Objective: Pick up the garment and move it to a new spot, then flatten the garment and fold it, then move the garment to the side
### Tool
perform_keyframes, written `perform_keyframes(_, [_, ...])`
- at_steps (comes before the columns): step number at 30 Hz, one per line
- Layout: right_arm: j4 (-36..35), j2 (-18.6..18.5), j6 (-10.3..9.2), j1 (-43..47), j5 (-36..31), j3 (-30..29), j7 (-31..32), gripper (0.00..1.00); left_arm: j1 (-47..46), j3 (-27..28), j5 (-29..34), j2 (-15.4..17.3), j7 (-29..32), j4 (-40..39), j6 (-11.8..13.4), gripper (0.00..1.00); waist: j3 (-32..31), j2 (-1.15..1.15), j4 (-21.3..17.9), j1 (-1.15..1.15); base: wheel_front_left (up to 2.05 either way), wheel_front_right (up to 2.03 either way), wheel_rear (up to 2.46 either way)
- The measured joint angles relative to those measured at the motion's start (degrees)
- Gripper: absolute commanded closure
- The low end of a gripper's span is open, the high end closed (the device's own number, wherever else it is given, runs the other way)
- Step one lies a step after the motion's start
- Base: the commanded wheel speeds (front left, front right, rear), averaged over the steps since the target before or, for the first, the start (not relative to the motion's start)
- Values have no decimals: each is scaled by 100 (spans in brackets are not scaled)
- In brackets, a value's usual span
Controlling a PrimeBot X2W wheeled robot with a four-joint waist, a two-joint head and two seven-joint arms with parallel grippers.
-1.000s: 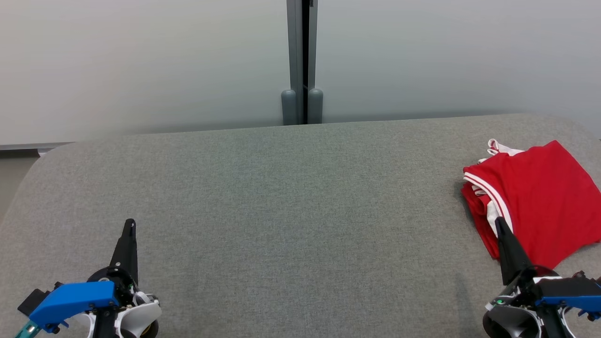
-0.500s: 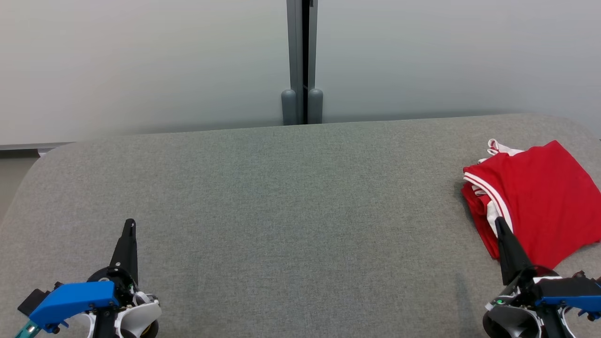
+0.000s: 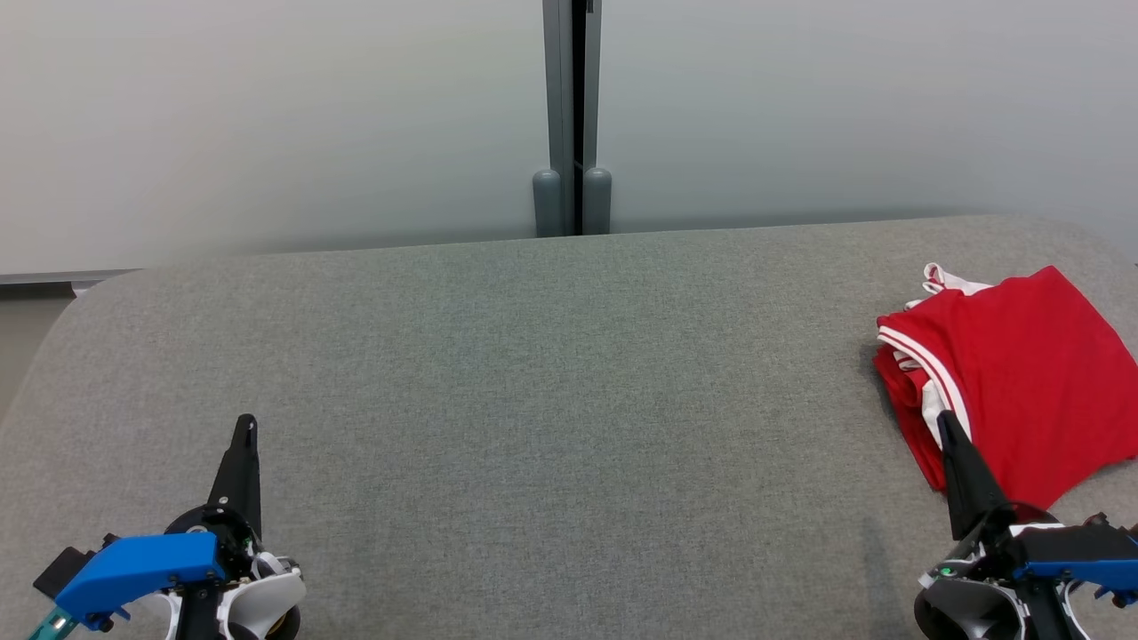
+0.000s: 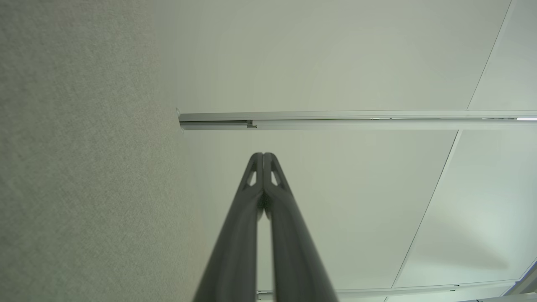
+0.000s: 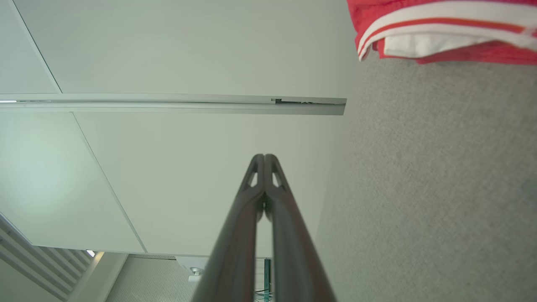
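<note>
A red garment point(image 3: 1022, 373) with white stripe trim lies folded at the far right of the grey padded table point(image 3: 551, 400). Its striped edge point(image 5: 444, 29) also shows at the top right of the right wrist view. My right gripper point(image 3: 944, 420) is shut at the lower right, its tip in front of the garment's near left edge, holding nothing. My left gripper point(image 3: 244, 425) is shut and empty at the lower left, far from the garment. In both wrist views the fingers point(image 4: 263, 159) point(image 5: 264, 160) are pressed together.
A pale partition wall point(image 3: 267, 116) with a grey vertical post point(image 3: 571, 116) stands just behind the table's far edge. The table's rounded left corner point(image 3: 62, 311) drops off at the left. The garment lies close to the right edge.
</note>
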Motion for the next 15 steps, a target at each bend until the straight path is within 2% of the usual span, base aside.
perform_keyframes(15, [0, 0, 0, 0, -7, -1, 0, 100, 0, 0, 0, -1, 0, 0, 0, 100, 0, 0, 0, 0, 0, 0, 0])
